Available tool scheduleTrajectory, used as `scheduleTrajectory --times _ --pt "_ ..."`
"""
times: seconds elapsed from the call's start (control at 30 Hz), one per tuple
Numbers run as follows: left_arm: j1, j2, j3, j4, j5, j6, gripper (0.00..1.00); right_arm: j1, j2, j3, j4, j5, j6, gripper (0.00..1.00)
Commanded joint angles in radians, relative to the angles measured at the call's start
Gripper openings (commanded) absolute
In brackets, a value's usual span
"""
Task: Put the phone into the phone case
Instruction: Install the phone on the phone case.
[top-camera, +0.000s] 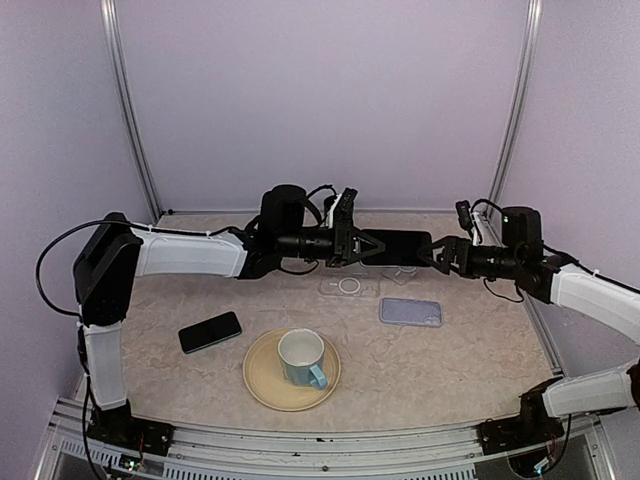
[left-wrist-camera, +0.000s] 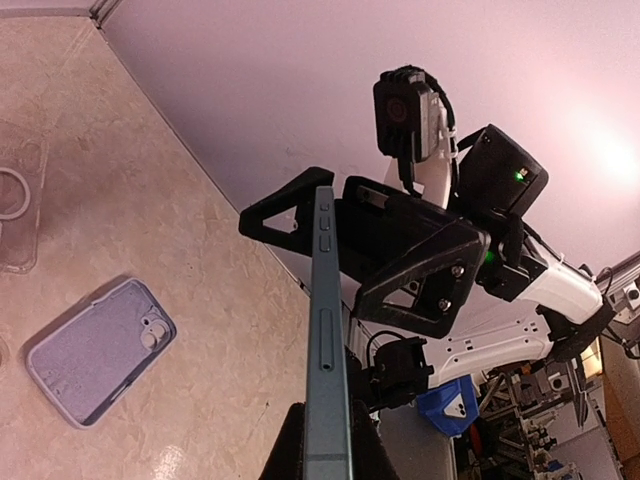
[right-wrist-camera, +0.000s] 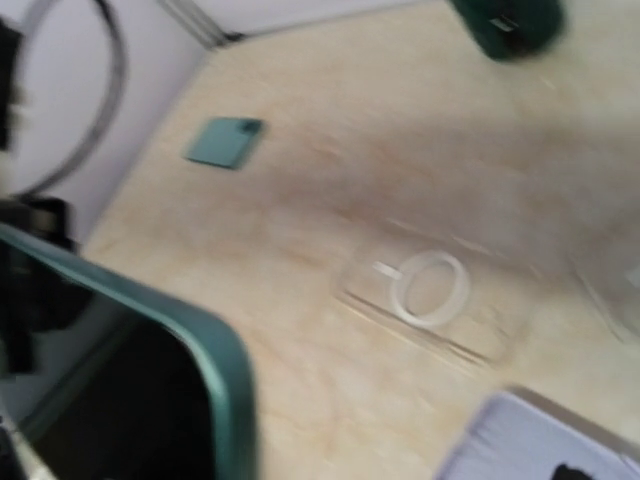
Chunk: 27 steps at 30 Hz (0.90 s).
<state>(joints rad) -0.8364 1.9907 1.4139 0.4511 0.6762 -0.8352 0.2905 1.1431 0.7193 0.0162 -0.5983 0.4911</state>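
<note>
I have the left gripper pinching the phone aloft and the right gripper open at its other end, apparently regripping it for the clear case.

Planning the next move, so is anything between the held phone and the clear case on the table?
Nothing visible. Left gripper holds the phone in the air, and the clear case lies uncovered.
</note>
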Motion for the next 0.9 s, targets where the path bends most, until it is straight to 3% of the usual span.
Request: scheduleTrajectory --times 0.0,0.37,0.87 --pt "0.007 0.047 0.104 -0.106 0.013 0.048 0.00 -0.022 0.026 0.019 -0.112 0.089 -0.012 1.00" --pt "0.010 0.168 0.239 -0.275 0.042 0.080 0.00 -0.068 -0.004 -0.036 -0.138 0.162 0.006 1.00" --pt "0.010 0.332 0.388 -0.334 0.075 0.045 0.00 -0.118 0.062 -0.112 -0.078 0.133 0.012 1.00"
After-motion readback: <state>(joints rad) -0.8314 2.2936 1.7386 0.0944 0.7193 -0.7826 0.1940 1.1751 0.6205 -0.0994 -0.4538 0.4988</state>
